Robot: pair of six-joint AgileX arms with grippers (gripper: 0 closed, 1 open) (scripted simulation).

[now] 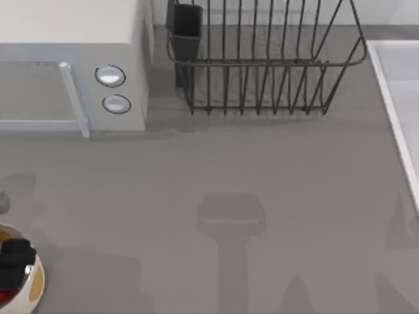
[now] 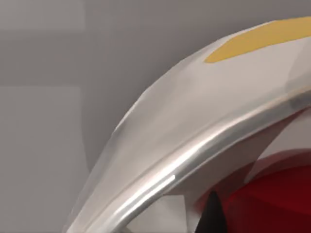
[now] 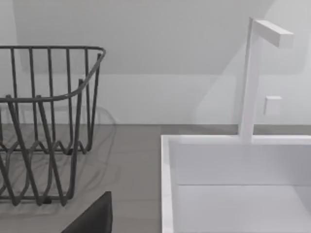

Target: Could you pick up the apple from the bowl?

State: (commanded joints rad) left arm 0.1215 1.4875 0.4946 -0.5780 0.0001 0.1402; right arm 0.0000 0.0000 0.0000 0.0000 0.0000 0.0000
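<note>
1. The bowl [image 1: 36, 282] sits at the near-left corner of the table [image 1: 216, 170], cut off by the top view's left and lower edges; a curved piece of white rim and 1 yellow-orange spot on its side can be seen.
2. The left gripper [image 1: 16, 265] is a dark block directly over the bowl, reaching down inside it. Whether its fingers are open or closed I cannot tell (only 1 dark fingertip [image 2: 210, 216] shows in the left wrist view, low against the bowl's inner wall).
3. The apple [image 2: 272, 199] lies inside the bowl, glossy red, just beside that fingertip; whether the 2 are touching cannot be told. A small red sliver of it also peeks out under the gripper in the top view.
4. In the left wrist view the bowl's shiny rim [image 2: 194, 160] sweeps across close up, with the yellow spot on the outside.
5. The right wrist view faces a white sink [image 3: 233, 184] with an upright white faucet [image 3: 250, 73], and a dark wire dish rack [image 3: 48, 121] beside it on the counter.
6. A microwave [image 1: 72, 59] with 2 round knobs stands at the table's far left, the rack to its right.
</note>
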